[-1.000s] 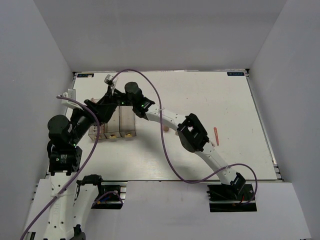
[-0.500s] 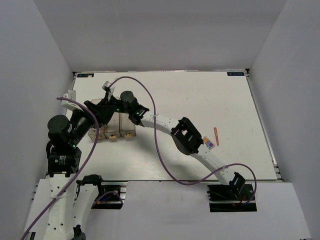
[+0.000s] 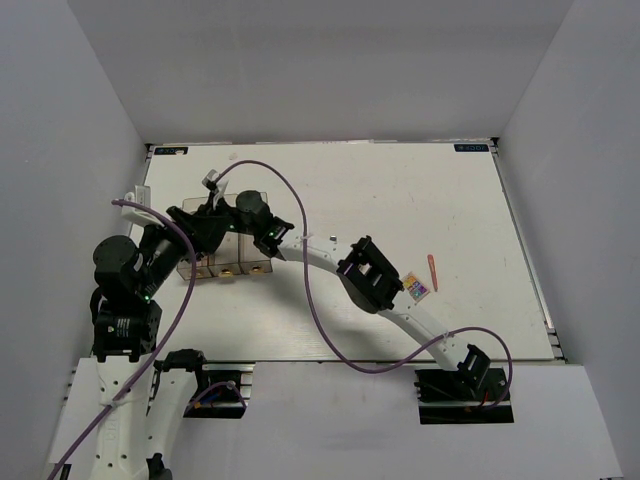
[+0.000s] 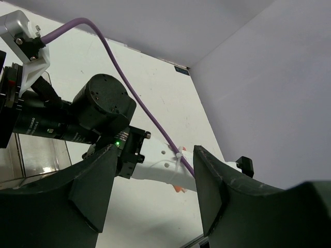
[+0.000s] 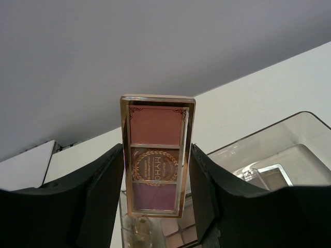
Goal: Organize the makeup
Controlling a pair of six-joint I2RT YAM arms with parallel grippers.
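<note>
Since a second before, the right arm had swung left and toward the near edge, bringing its wrist over the clear box and uncovering a multicolour palette lying just beside a pink-red pencil on the table. The right gripper pinched a pink palette upright by its long edges, hanging above the box, where other flat palettes already lay in a compartment. Lowered from there, the palette could catch its bottom corner on a box wall or divider, or land on the pieces inside and tip, since it was gripped only along narrow edges and might twist between the fingers. The two arms were also crowded: the left gripper, spread and empty, pointed straight at the right wrist motor at close range, so a careless move by either could make them knock together or snag the purple cable. The right arm stretched long and low across the table, elbow mid-table, while the left arm was folded beside the box.
</note>
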